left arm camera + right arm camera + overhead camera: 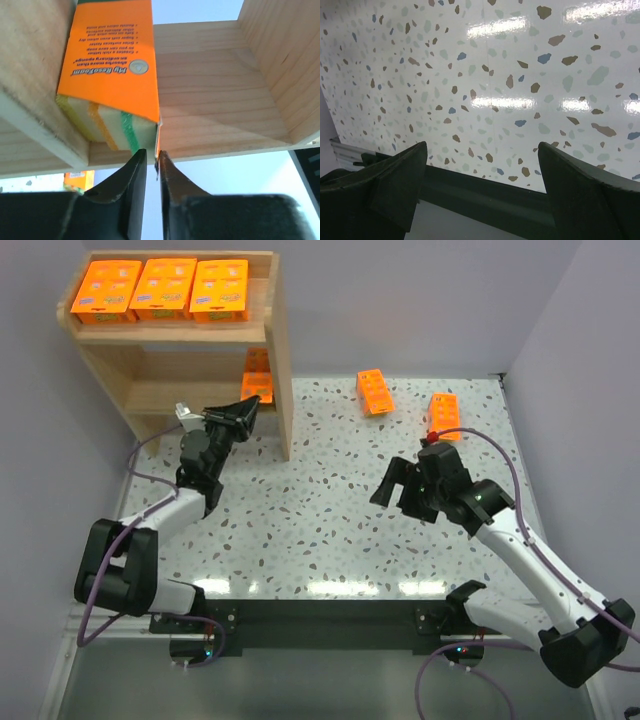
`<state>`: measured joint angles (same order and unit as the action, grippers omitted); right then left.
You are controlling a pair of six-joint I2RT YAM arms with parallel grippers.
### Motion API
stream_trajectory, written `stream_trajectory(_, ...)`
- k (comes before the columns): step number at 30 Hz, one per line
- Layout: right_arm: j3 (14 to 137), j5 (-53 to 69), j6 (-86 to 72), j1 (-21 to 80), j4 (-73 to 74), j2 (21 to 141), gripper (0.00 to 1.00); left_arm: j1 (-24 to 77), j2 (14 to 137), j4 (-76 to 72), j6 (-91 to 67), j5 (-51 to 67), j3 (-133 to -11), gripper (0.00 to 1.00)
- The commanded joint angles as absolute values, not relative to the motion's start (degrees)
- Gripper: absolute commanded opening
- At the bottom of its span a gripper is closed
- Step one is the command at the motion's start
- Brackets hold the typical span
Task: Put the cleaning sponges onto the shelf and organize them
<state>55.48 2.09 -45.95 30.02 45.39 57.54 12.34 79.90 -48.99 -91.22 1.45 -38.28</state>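
The wooden shelf (283, 350) stands at the far left. Three orange sponge packs (164, 287) lie side by side on its top tier. A fourth pack (257, 373) stands on edge on the lower tier; in the left wrist view (112, 60) it leans against the side panel on the lower board (225, 115). My left gripper (250, 405) (153, 157) is nearly closed, opening at the thin edge flap of this pack. Two more packs (375, 390) (444, 415) lie on the table at the far right. My right gripper (397, 485) (482, 150) is open and empty above the table.
The speckled table (320, 520) lies between the arms. A wall corner closes off the right side beyond the packs. Another orange pack (79, 180) shows under the shelf board in the left wrist view. The table's dark front rail (485, 192) shows below the right fingers.
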Motion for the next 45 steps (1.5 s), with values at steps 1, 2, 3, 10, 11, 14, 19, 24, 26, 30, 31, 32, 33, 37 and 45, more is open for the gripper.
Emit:
stream_trajectory(1,58.4,1.4,-44.3,29.7,44.6,58.3,0.96,13.3,77.8,-50.8,-93.2,1.0,-36.9,0.23)
stream_trajectory(2,58.4,1.4,-44.1,29.5,44.5,58.4,0.96,13.3,77.5,-50.7,-93.3,1.1,-37.0,0.35)
stream_trajectory(3,58.6,1.3,-43.7,29.5,44.5,58.5,0.97,13.3,77.3,-50.5,-93.3,1.1,-37.1,0.42)
stream_trajectory(10,65.0,-2.5,-41.6,28.4,47.1,61.7,0.99,13.2,72.1,-46.5,-90.4,1.1,-36.8,0.70)
stream_trajectory(11,66.2,-4.8,-41.3,27.6,48.0,63.4,0.99,13.2,69.8,-45.4,-89.7,1.2,-36.6,0.73)
stream_trajectory(14,71.2,-7.9,-38.4,24.5,49.9,67.0,0.99,13.2,64.1,-39.8,-84.5,2.9,-36.6,0.78)
stream_trajectory(19,81.6,-14.7,-31.5,16.7,50.1,81.6,0.99,13.3,53.3,-19.1,-70.3,6.7,-39.1,0.81)
stream_trajectory(24,89.0,-24.5,-22.9,9.7,45.1,94.5,0.99,13.3,44.0,-9.4,-65.0,13.5,-35.8,0.84)
stream_trajectory(26,92.0,-28.6,-19.4,7.8,40.6,100.1,0.99,13.4,38.5,-6.7,-65.0,14.8,-32.5,0.84)
stream_trajectory(30,98.9,-32.0,-12.1,5.1,37.9,109.6,0.99,13.3,29.6,-2.9,-66.0,15.4,-27.7,0.84)
stream_trajectory(31,101.1,-31.6,-11.3,4.4,37.2,111.4,0.99,13.3,28.1,-2.1,-65.7,15.5,-26.9,0.84)
stream_trajectory(32,101.5,-31.8,-10.4,3.4,36.1,113.6,0.99,13.3,25.6,-0.2,-65.4,14.8,-26.8,0.84)
stream_trajectory(33,101.5,-31.2,-8.3,2.9,34.5,114.4,0.99,13.3,24.5,1.9,-65.0,14.7,-26.8,0.84)
stream_trajectory(37,100.6,-20.7,-8.1,0.2,26.9,117.6,0.99,13.3,21.8,4.7,-63.7,13.5,-27.3,0.84)
stream_trajectory(45,100.7,0.5,-9.5,-4.8,19.2,124.3,0.99,13.3,26.1,4.7,-61.4,15.2,-32.7,0.83)
